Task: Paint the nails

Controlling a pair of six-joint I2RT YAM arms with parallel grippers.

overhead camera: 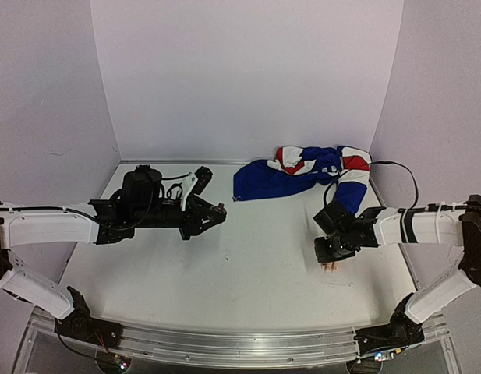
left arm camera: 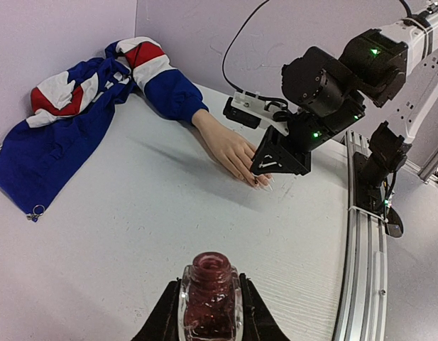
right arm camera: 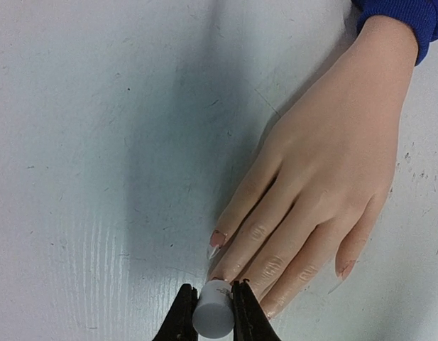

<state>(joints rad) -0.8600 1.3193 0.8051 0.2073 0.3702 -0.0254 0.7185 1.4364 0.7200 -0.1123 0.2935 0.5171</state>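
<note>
A pale mannequin hand (right arm camera: 325, 170) with a blue sleeve (right arm camera: 400, 14) lies flat on the table, fingers pointing to the near edge; it also shows in the left wrist view (left arm camera: 229, 150). Its nails show in the right wrist view: the thumb nail (right arm camera: 216, 241) and the little-finger nail (right arm camera: 344, 268) carry some reddish polish. My right gripper (right arm camera: 214, 312) is shut on the white brush cap (right arm camera: 213, 309), right over the ring fingertip, which it hides. My left gripper (left arm camera: 208, 312) is shut on the open dark-red polish bottle (left arm camera: 209, 295), held upright at the table's left (overhead camera: 189, 214).
A blue, red and white garment (overhead camera: 302, 171) lies bunched at the back of the table, its sleeve running to the hand. A black cable (overhead camera: 396, 167) loops by the right wall. Metal rail (overhead camera: 224, 343) along the near edge.
</note>
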